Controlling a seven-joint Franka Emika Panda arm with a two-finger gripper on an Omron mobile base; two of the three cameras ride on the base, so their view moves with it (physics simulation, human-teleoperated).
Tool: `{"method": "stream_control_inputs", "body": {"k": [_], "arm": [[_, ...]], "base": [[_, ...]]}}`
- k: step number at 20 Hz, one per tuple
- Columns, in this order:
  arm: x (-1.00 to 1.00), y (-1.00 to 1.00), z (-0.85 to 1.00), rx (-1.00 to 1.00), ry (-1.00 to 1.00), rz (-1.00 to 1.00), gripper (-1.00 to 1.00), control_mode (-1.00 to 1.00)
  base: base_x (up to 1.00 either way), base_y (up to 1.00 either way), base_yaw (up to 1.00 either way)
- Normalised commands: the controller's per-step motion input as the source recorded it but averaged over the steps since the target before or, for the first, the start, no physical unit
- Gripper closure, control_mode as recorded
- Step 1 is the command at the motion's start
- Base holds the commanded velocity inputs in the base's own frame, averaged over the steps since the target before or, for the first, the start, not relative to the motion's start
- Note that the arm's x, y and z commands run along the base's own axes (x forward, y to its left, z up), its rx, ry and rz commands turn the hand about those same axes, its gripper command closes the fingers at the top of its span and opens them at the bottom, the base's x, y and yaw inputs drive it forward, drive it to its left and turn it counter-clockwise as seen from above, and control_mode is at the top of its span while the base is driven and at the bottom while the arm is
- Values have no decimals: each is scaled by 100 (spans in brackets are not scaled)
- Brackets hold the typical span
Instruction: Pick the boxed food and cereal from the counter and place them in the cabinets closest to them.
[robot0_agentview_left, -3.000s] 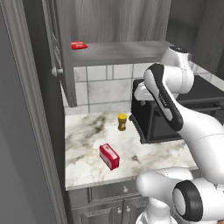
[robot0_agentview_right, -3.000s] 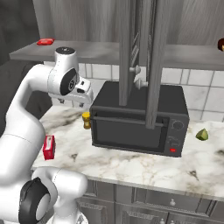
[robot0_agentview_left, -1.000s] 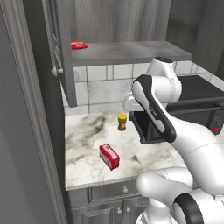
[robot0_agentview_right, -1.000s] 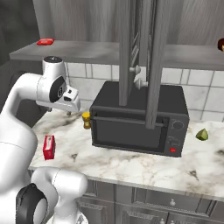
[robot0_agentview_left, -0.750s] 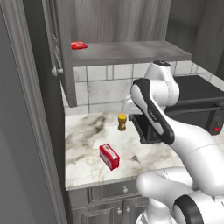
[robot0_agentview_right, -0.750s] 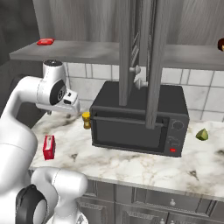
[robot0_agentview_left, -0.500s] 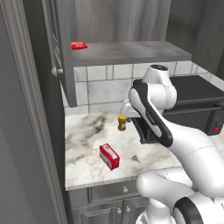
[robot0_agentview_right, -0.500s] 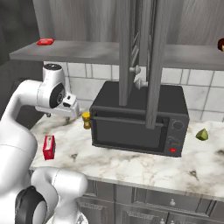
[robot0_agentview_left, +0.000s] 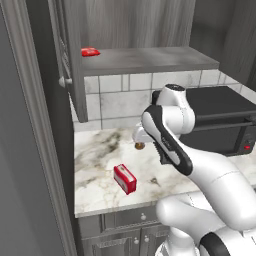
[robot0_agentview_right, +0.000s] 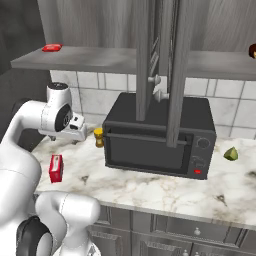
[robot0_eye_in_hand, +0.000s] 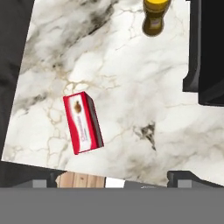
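The boxed food (robot0_agentview_left: 125, 179) (robot0_agentview_right: 56, 168) is a small red box with white edges, lying on the white marble counter (robot0_agentview_left: 95, 155) near its front left. In the hand view the boxed food (robot0_eye_in_hand: 82, 122) lies left of centre, long side up the picture. My gripper (robot0_agentview_left: 139, 140) (robot0_agentview_right: 75, 138) (robot0_eye_in_hand: 116, 180) hangs open above the counter, pointing down, behind and to the right of the box, with nothing between its fingertips (robot0_eye_in_hand: 189, 177). The cereal is out of view. The dark grey wall cabinets (robot0_agentview_left: 145, 59) (robot0_agentview_right: 100, 57) stand open above the counter.
A small yellow jar (robot0_agentview_right: 99, 137) (robot0_eye_in_hand: 155, 17) stands just beyond the gripper, against a black microwave (robot0_agentview_left: 210, 120) (robot0_agentview_right: 160, 135). A flat red item (robot0_agentview_left: 90, 51) (robot0_agentview_right: 51, 48) lies on the cabinet shelf. A cabinet door (robot0_agentview_left: 70, 65) juts out at left. A green fruit (robot0_agentview_right: 230, 153) sits right of the microwave.
The arm has swung left from in front of the microwave and come lower over the counter, nearer the red box. The jaws stay open. The box has not moved.
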Motion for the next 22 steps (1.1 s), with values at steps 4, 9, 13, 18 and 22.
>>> {"method": "stream_control_inputs", "body": {"k": [4, 9, 13, 18, 22], "arm": [[0, 19, -34, -1, 0, 4, -100, -100], [2, 20, -32, 0, 0, 4, -100, -100], [2, 21, -33, 0, 0, 4, -100, -100], [7, 21, -35, -1, 0, 4, -100, -100], [8, 17, -35, -1, 0, 4, -100, -100]], "base": [[0, 0, 0], [0, 0, 0], [0, 0, 0], [0, 0, 0], [0, 0, 0]]}}
